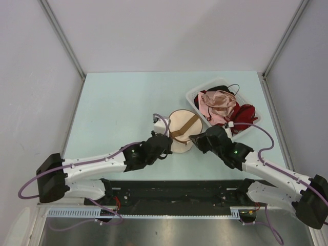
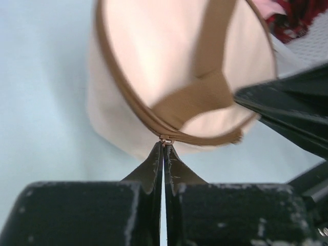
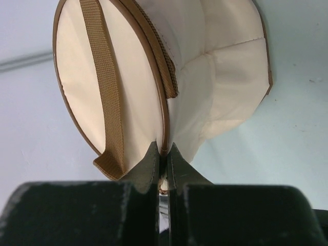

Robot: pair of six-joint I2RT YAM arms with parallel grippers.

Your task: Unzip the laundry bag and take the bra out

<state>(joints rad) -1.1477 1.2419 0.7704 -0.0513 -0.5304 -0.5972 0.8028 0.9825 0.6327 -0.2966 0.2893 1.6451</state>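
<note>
Pinching zipper pull (image 2: 164,139) with left gripper (image 2: 164,147), jaws closed; clamping right gripper (image 3: 164,149) shut on laundry bag (image 1: 177,120) rim, bag sitting tilted on table (image 1: 118,102), beside tray (image 1: 192,96). Judging fabric soft, light, collapsing; advising holds on stiffer piping. Seeing bra in tray.

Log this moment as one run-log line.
left gripper: shut on rim of round beige fabric laundry bag | right gripper: shut on bag's other side | bra: visible

Pale green tabletop (image 1: 113,107). Bears a round beige laundry bag (image 1: 183,130) near the middle, a clear plastic tray (image 1: 193,101) just beside it, rightward.
</note>
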